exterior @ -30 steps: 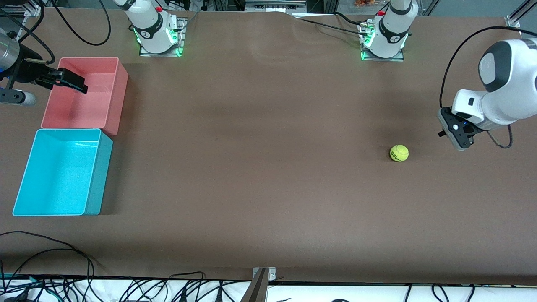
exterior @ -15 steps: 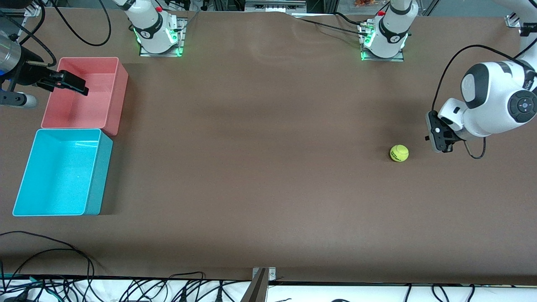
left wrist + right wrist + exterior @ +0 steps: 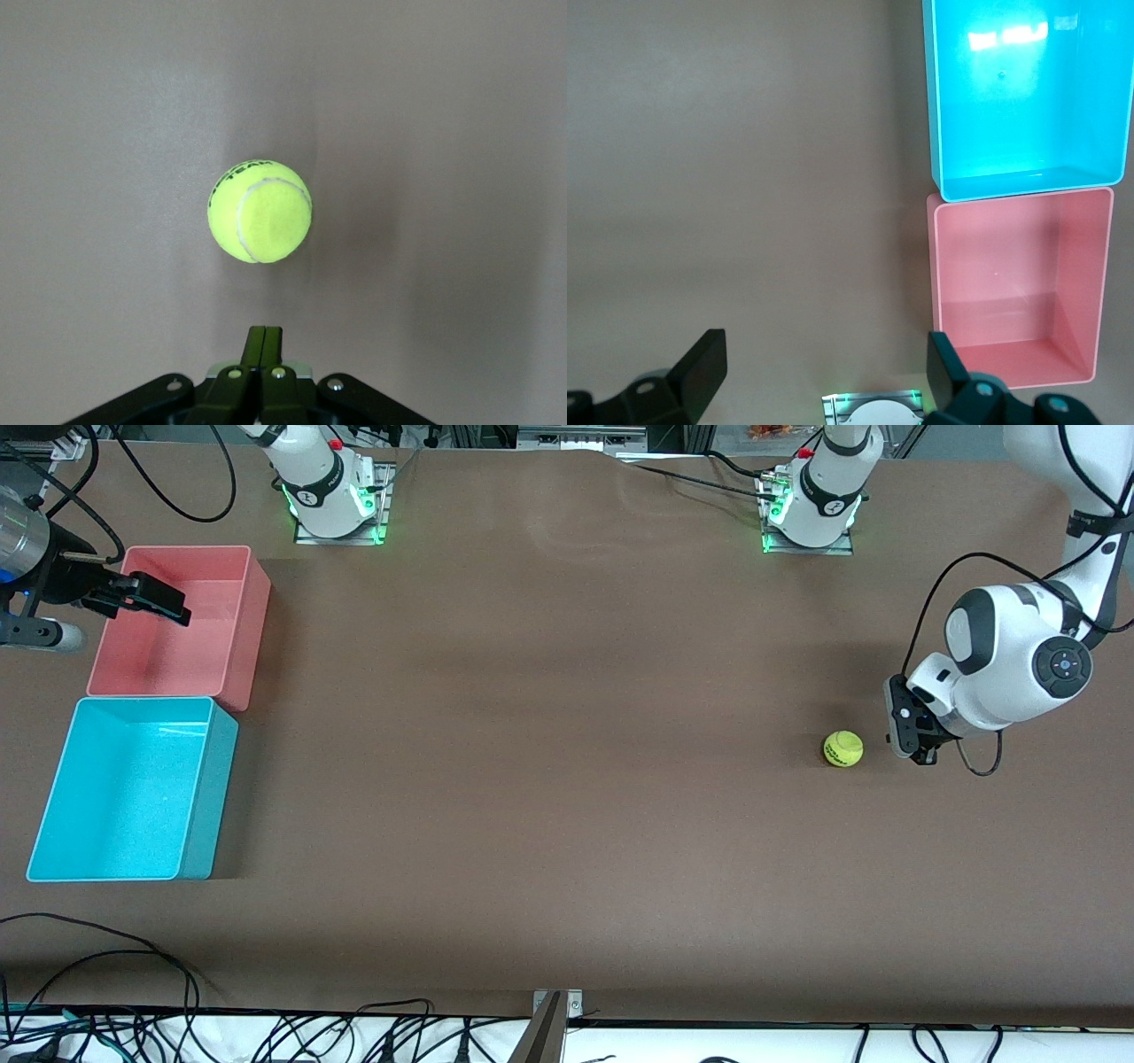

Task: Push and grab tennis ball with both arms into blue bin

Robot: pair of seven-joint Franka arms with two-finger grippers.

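The tennis ball [image 3: 842,748] is lying on the tabletop [image 3: 549,779] toward the left arm's end, with the left pincer [image 3: 912,735] sitting just beside it. The blue bin [image 3: 53,806] is standing toward the right arm's end, nearer the front camera than the adjoining pink bin [image 3: 239,620]. The right pincer [image 3: 146,598] is hanging over the pink bin.

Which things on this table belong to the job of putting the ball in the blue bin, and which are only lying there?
Belong to the job:
- tennis ball, on the table near the left arm's end
- blue bin, empty, at the right arm's end
- left gripper, shut, beside the ball
- right gripper, open, over the pink bin

Only lying there:
- pink bin, empty, touching the blue bin
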